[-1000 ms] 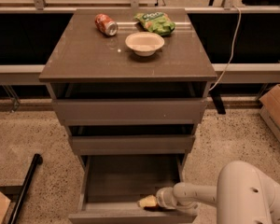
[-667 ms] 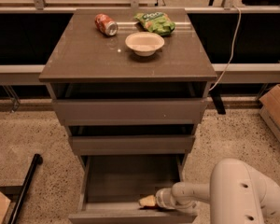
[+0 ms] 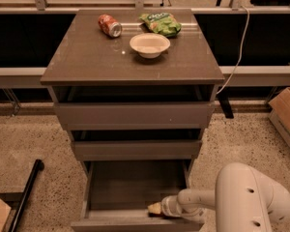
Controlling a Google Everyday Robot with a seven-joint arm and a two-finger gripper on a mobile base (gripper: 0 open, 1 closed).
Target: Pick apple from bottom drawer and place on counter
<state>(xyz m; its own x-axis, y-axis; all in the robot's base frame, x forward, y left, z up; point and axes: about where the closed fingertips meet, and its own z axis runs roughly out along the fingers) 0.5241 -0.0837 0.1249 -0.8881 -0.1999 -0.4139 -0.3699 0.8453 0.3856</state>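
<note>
The bottom drawer (image 3: pixel 130 185) is pulled out, with its dark floor showing. My gripper (image 3: pixel 155 209) reaches in from the right and sits low at the drawer's front right, just behind the front wall. A small pale yellow patch of the apple (image 3: pixel 158 215) shows just to the left of the gripper's tip; the rest of it is hidden. The counter (image 3: pixel 87 57) is the glossy grey-brown top of the cabinet, well above the gripper.
On the counter stand a white bowl (image 3: pixel 149 45), a red-orange soda can (image 3: pixel 109 25) lying on its side and a green chip bag (image 3: pixel 161 23). The two upper drawers (image 3: pixel 135 114) are slightly open. A cardboard box (image 3: pixel 287 117) stands at the right and a black pole (image 3: pixel 26 187) at the left.
My arm's white housing has shifted slightly to the left. The gripper stays at the same spot in the drawer's front right.
</note>
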